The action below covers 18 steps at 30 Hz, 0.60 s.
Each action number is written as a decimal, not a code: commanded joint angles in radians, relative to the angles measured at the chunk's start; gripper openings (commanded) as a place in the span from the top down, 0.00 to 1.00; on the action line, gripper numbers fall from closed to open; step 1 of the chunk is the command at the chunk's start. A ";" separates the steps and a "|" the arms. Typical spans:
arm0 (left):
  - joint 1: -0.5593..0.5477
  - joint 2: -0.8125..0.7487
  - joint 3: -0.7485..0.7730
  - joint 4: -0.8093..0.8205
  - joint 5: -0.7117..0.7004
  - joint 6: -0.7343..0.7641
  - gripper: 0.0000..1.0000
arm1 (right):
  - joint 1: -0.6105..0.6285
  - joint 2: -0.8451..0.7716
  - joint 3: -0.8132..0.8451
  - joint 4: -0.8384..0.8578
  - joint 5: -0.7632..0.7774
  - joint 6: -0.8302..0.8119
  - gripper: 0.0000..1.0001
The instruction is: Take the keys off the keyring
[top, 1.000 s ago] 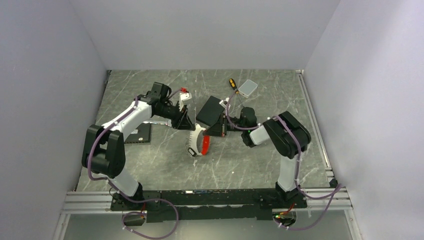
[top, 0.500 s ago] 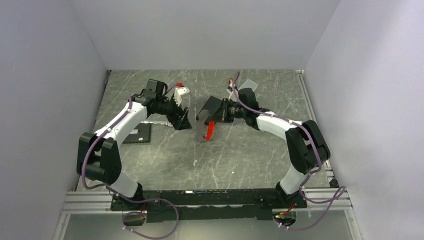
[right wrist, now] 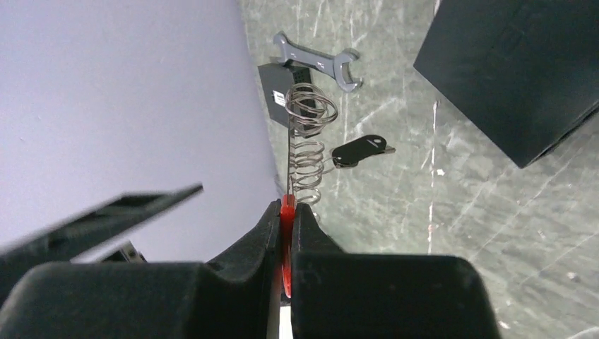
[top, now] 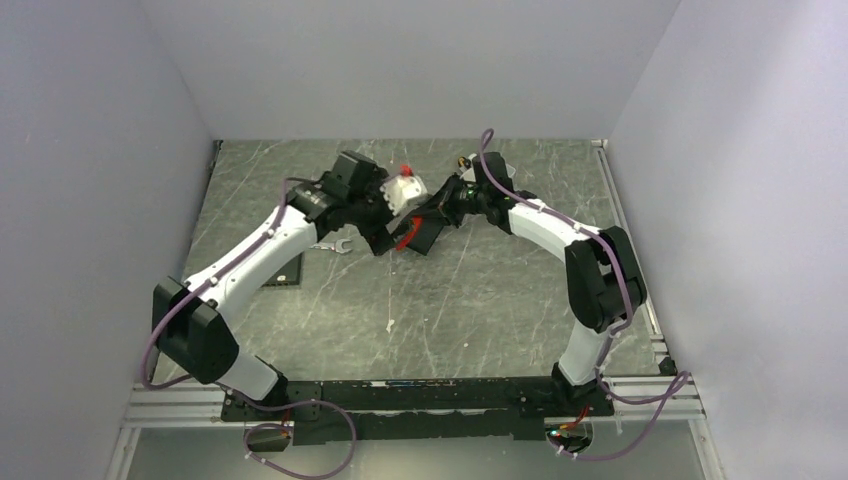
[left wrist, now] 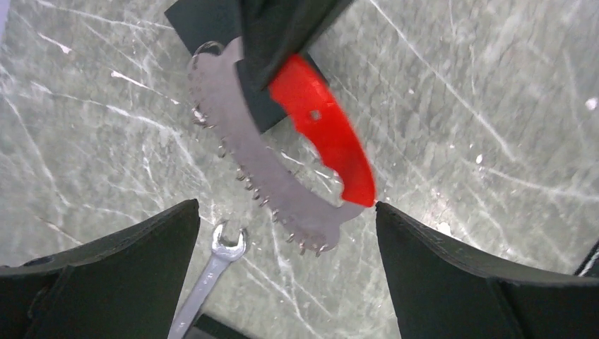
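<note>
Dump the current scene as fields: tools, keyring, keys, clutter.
right tool: shut on red part of the stiff red-and-grey bumpy keyring
left tool: open, facing the keyring, no contact
small black-headed key: beside the grey coil, appears attached
plain silvery key: not made out
long silver wrench: flat on the grey marbled table

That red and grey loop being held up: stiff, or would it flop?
Probably stiff: the keyring keeps its curved shape while held up. Likely light: the right fingers pinch only its thin red edge. The black-headed key by the coil, if attached, would probably swing.
</note>
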 commanded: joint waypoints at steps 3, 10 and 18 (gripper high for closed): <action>-0.218 -0.008 -0.011 -0.024 -0.378 0.179 0.00 | -0.012 -0.002 -0.027 0.073 -0.066 0.236 1.00; -0.366 0.018 -0.117 0.089 -0.633 0.296 0.04 | -0.016 -0.029 -0.109 0.126 -0.069 0.323 1.00; -0.403 0.052 -0.161 0.163 -0.745 0.343 0.31 | -0.016 -0.065 -0.165 0.173 -0.057 0.354 1.00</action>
